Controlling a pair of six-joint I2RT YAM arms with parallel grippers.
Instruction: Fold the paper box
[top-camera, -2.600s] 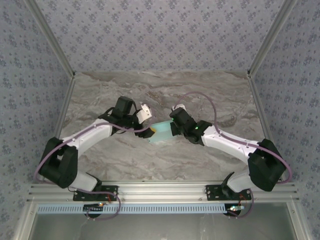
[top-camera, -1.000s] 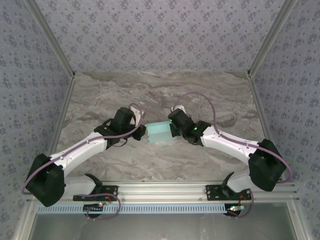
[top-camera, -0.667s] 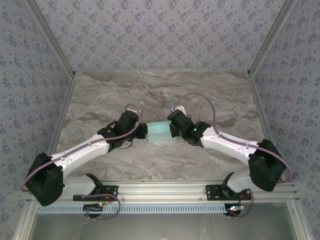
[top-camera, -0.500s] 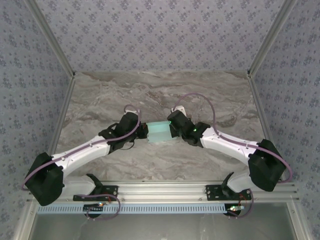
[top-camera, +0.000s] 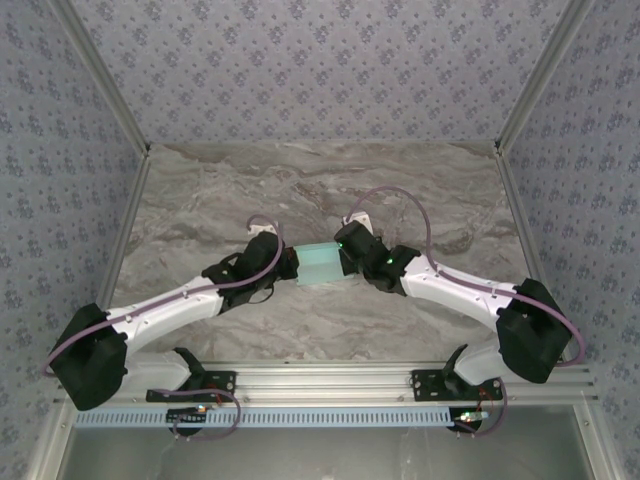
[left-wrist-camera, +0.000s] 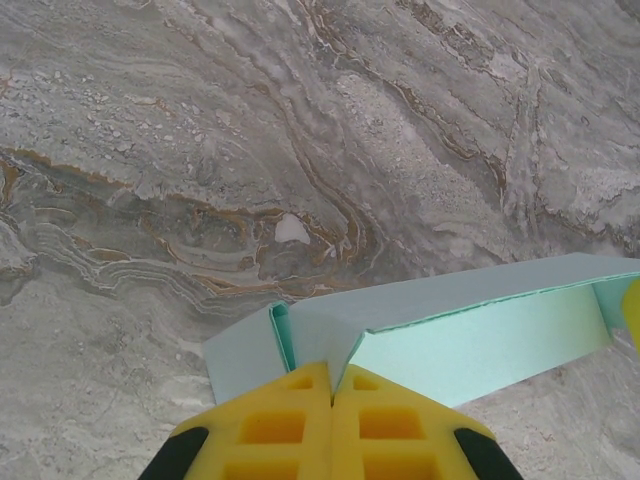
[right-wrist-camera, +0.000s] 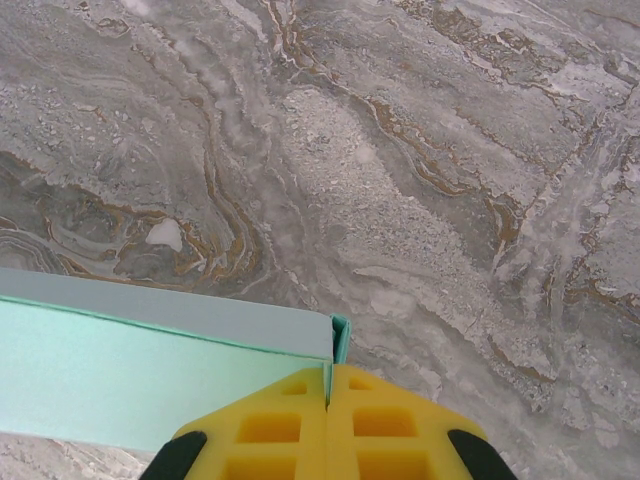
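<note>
Found the pale blue thin-card paper box (top-camera: 320, 264), partly folded into a long flat rectangular shape, near the middle of the grey marble-patterned bench (top-camera: 320, 190), spanning the gap between the two arms. Saw the yellow left fingers (left-wrist-camera: 275, 425) pressed fully together on the card at the box's left end, beside a small folded flap, and the yellow right fingers (right-wrist-camera: 385, 425) likewise closed tight on its right-end corner. Could not tell whether the box touched the bench or hung just above it.
</note>
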